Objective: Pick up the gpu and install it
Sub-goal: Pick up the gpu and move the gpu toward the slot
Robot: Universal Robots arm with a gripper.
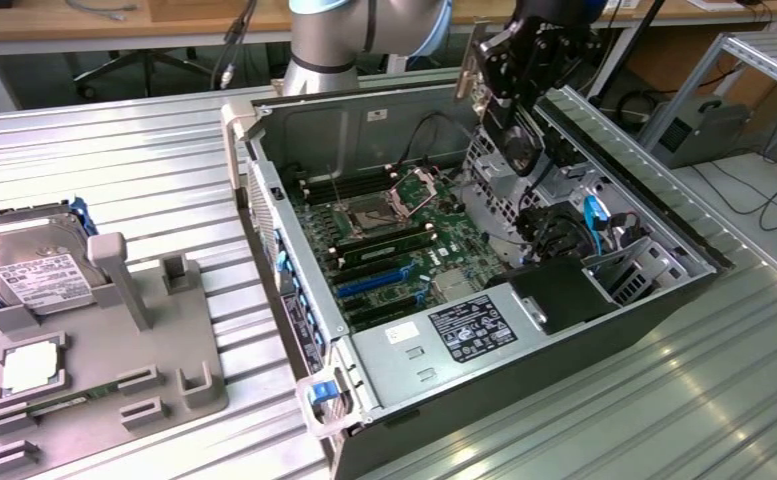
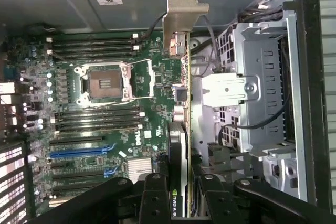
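Carrying the gpu [image 2: 177, 145], clamped edge-on in the gripper [image 2: 176, 198], above the motherboard [image 2: 152, 129] of the open computer case [image 1: 655, 190], pick-up done, install in hand, probably needing card edge squared to a blue slot [image 2: 79, 151] and bracket [image 2: 184, 14] kept toward the case wall.

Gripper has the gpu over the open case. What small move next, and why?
Probably carry the gpu across toward the blue slot before lowering. The gripper holds it above the case, and in the wrist view it sits beside the drive cage, not over a slot.
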